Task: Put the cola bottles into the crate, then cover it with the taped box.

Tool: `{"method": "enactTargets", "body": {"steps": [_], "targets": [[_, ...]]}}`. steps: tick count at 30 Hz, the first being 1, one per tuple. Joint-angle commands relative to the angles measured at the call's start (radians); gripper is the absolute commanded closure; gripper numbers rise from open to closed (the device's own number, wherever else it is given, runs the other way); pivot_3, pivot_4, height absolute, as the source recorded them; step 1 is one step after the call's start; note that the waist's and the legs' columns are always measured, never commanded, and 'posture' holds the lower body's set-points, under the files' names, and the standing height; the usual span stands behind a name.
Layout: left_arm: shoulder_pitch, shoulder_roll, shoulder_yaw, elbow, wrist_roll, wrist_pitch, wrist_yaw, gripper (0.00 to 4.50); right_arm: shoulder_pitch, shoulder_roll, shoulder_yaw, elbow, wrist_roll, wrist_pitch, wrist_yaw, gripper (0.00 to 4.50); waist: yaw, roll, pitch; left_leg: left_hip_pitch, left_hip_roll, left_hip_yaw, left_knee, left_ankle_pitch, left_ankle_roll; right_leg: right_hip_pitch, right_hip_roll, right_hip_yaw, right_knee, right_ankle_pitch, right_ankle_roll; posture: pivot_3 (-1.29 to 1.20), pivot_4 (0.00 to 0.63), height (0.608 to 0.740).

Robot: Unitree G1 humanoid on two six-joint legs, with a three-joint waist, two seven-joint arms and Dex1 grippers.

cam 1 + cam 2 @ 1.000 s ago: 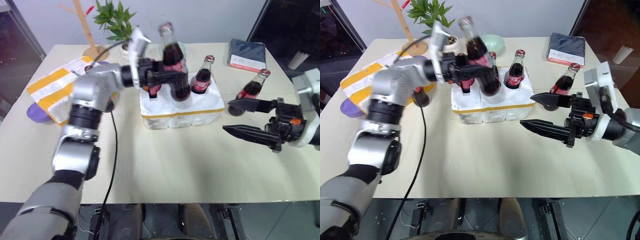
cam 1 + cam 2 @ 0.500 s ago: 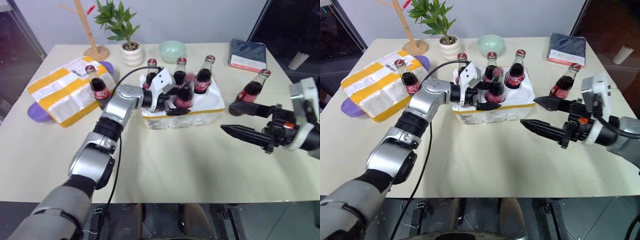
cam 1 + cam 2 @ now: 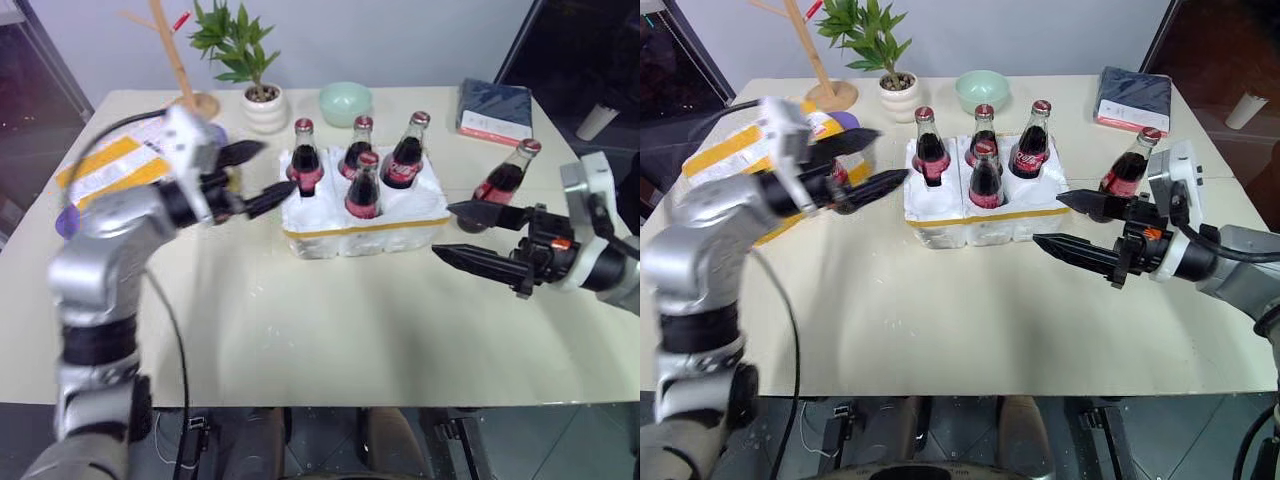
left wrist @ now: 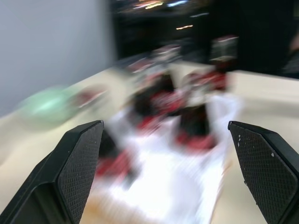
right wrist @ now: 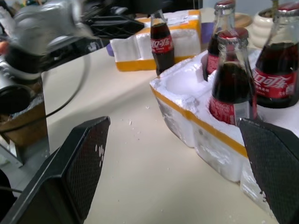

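Four cola bottles (image 3: pixel 985 178) are stood upright in the crate (image 3: pixel 985 215), set mid-desk toward the far edge. The near half of the desk (image 3: pixel 970 330) is left bare. Both tools, left (image 3: pixel 868 165) and right (image 3: pixel 1065 222), are held wide and empty.

A cream-coloured rectangular table (image 3: pixel 970 330) carries a low white foam crate (image 3: pixel 985 215) with a thin yellow tape band near its middle. To the left lies a large white foam box (image 3: pixel 725 160) striped with wide yellow tape, beside a purple object (image 3: pixel 66 222). Along the far edge stand a potted green plant (image 3: pixel 890 85), a pale green bowl (image 3: pixel 983 88), a wooden stand base (image 3: pixel 832 95) and a dark blue book (image 3: pixel 1134 98). One glass cola bottle (image 3: pixel 1127 170) stands right of the crate.
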Motion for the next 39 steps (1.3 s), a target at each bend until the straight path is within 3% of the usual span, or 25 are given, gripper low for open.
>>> {"method": "enactTargets", "body": {"steps": [1, 5, 13, 26, 30, 34, 39], "targets": [[0.071, -0.011, 0.099, -0.073, 0.049, 0.053, 0.193, 0.03, -0.013, -0.022, -0.022, -0.009, -0.016, -0.029, 0.041, 0.00, 0.007, 0.000, 0.000, 0.000, 0.000, 0.000, 0.000, 0.000, 0.000, 0.000, 0.000, 0.000, 0.000, 0.000, 0.000, 0.00, 0.150, 0.739], [0.107, -0.012, 0.100, -0.004, 0.117, -0.001, 0.297, 0.03, -0.052, -0.055, -0.039, 0.008, -0.002, -0.016, 0.068, 0.00, 0.009, -0.001, 0.000, 0.000, 0.000, 0.000, 0.002, 0.000, 0.000, 0.003, 0.000, 0.000, -0.002, 0.001, -0.001, 0.00, 0.150, 0.739], [-0.024, -0.048, -0.033, 0.273, 0.195, -0.183, 0.325, 0.03, -0.106, -0.066, -0.039, 0.000, 0.011, -0.002, 0.056, 0.00, 0.024, -0.001, 0.000, 0.000, -0.001, 0.000, 0.001, 0.000, 0.000, 0.003, 0.000, -0.001, -0.003, 0.001, -0.001, 0.00, 0.150, 0.739], [-0.208, -0.091, -0.139, 0.739, 0.270, -0.422, 0.279, 0.03, -0.105, -0.057, -0.059, -0.029, 0.063, 0.003, -0.015, 0.00, 0.023, -0.001, 0.000, 0.000, -0.001, 0.000, 0.001, 0.000, 0.000, 0.002, 0.000, -0.001, -0.003, 0.001, -0.001, 0.00, 0.150, 0.739], [-0.234, -0.089, -0.149, 0.798, 0.274, -0.457, 0.255, 0.03, -0.096, -0.058, -0.062, -0.031, 0.058, -0.001, -0.024, 0.00, 0.023, -0.001, 0.000, -0.001, -0.001, 0.000, 0.000, 0.000, 0.000, 0.002, 0.000, -0.001, -0.003, 0.001, 0.000, 0.00, 0.150, 0.739], [-0.228, -0.072, -0.140, 0.735, 0.232, -0.430, 0.197, 1.29, -0.081, -0.060, -0.076, -0.030, 0.064, 0.004, -0.035, 0.00, 0.023, -0.001, 0.000, -0.001, -0.001, 0.000, 0.000, 0.000, 0.000, 0.001, 0.000, -0.001, -0.003, 0.001, 0.000, 0.00, 0.150, 0.739], [-0.277, -0.005, -0.079, 0.663, 0.069, -0.265, 0.026, 1.29, -0.055, -0.062, -0.094, -0.038, 0.061, 0.007, -0.039, 0.00, 0.022, -0.002, 0.000, -0.002, -0.001, 0.000, 0.000, 0.000, 0.000, 0.000, 0.000, -0.001, -0.003, 0.001, 0.000, 0.00, 0.150, 0.739]]}}
